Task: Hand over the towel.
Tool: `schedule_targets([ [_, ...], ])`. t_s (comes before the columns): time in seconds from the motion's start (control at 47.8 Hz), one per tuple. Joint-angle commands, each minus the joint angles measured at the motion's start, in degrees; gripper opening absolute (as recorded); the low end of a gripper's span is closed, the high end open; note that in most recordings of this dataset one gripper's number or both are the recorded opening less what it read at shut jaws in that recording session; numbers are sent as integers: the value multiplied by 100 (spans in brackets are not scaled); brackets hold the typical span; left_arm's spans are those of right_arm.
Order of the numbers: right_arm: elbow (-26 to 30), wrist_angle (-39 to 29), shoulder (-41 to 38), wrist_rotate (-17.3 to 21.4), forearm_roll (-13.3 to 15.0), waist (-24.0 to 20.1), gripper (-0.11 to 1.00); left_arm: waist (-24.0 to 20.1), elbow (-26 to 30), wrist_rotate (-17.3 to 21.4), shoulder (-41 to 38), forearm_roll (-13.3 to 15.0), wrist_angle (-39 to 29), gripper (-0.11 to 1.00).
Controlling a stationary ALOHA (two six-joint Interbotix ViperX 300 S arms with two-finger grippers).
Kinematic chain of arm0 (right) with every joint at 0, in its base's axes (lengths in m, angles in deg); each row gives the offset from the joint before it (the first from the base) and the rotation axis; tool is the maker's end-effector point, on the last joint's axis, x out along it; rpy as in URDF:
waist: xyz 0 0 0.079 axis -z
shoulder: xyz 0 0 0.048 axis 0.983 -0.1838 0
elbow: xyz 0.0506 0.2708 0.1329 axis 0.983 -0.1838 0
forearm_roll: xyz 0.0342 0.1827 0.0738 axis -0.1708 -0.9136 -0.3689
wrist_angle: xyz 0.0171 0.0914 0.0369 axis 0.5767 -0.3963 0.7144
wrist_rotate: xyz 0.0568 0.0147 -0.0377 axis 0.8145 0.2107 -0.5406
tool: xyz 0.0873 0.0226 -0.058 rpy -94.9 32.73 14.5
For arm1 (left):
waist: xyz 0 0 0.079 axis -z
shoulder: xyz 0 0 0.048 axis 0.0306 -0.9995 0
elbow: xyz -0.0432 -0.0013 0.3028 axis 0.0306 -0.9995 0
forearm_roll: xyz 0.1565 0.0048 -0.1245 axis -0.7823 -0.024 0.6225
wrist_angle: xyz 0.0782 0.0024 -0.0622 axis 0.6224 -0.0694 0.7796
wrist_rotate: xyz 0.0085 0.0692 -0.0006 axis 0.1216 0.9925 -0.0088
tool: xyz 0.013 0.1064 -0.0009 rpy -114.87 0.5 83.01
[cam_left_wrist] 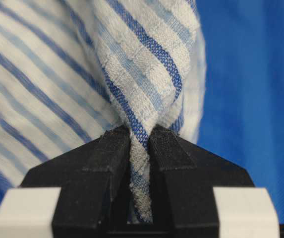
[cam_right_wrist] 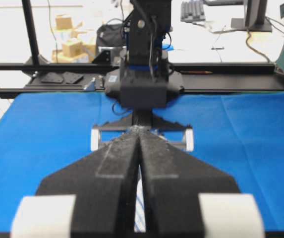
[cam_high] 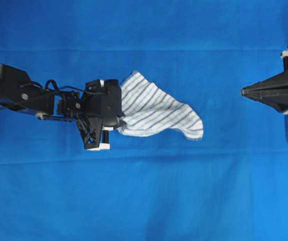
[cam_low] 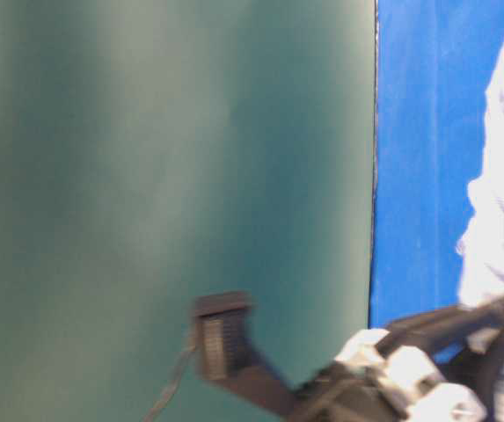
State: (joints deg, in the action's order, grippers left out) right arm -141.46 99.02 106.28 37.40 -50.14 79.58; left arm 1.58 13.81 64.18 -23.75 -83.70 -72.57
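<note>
The towel, white with thin blue and grey stripes, hangs crumpled from my left gripper over the blue cloth. In the left wrist view a pinched fold of the towel runs between the two black pads, and the gripper is shut on it. My right gripper is shut and empty at the right side, well away from the towel's near corner. In the right wrist view its jaws are pressed together and point at the left arm; a sliver of towel shows through the slit.
The large plain blue cloth covers the whole table. In the table-level view a green wall fills the left, with the towel and the left arm at the right edge. Room clutter lies beyond the table's far edge.
</note>
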Motion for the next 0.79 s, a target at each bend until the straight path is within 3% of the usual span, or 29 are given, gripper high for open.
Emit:
schedule_targets([
  [0.0, 141, 26, -26, 0, -9, -9, 0, 9, 70, -9, 562, 9, 18, 4],
  [0.439, 132, 9, -62, 0, -18, -9, 0, 53, -35, 18, 2865, 9, 79, 4],
  [0.773, 114, 35, -185, 0, -9, -9, 0, 229, -220, 18, 3287, 9, 510, 4],
])
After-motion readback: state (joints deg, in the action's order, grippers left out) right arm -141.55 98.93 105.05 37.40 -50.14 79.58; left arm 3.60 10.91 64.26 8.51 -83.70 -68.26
